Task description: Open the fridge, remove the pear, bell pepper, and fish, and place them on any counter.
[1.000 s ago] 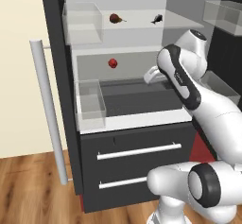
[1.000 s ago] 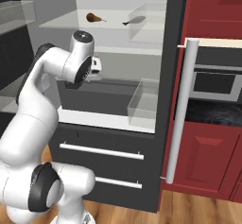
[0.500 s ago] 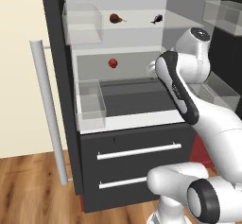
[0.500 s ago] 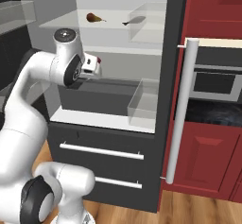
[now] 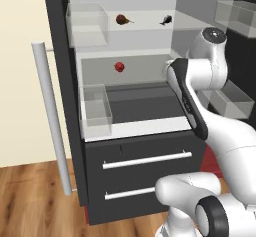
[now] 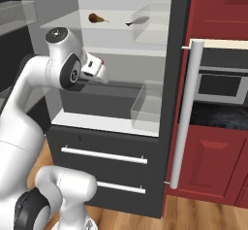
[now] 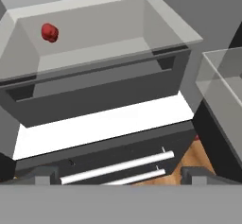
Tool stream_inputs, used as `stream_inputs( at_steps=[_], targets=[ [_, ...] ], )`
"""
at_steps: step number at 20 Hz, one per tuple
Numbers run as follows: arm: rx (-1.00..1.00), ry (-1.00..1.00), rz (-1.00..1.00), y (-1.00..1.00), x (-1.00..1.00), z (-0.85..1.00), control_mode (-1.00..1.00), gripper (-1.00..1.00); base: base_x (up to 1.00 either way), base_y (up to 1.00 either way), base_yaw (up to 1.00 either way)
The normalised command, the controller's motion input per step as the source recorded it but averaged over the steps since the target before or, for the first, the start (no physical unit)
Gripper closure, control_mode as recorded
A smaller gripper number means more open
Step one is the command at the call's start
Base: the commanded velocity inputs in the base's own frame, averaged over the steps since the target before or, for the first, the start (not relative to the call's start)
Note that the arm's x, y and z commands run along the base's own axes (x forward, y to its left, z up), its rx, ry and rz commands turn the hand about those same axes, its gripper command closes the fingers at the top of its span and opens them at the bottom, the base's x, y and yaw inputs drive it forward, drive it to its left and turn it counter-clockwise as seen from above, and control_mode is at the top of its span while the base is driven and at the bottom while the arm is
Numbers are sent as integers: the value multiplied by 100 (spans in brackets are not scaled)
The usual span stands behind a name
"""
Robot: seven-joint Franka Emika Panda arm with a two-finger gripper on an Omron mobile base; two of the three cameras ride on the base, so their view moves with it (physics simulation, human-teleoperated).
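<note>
The fridge (image 5: 145, 146) is standing open, but nothing is out yet: the pear (image 5: 121, 19) and, to its right, the fish (image 5: 165, 19) are lying on the upper shelf, the bell pepper (image 5: 119, 67) sitting one shelf below. The gripper (image 6: 95, 70) is hovering in front of the fridge, apparently empty with jaws spread wide, so all three items are waiting to be carried out.
</note>
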Motion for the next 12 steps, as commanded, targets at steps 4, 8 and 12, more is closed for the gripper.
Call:
stream_inputs(
  at_steps=[4, 8, 12],
  targets=[
    [0, -2, -9, -10, -7, 3, -100, -100, 0, 0, 0],
    [2, -8, 5, 0, 3, -4, 100, -100, 10, 0, 7],
    [0, 0, 0, 0, 0, 0, 100, -100, 54, 0, 30]
  ],
)
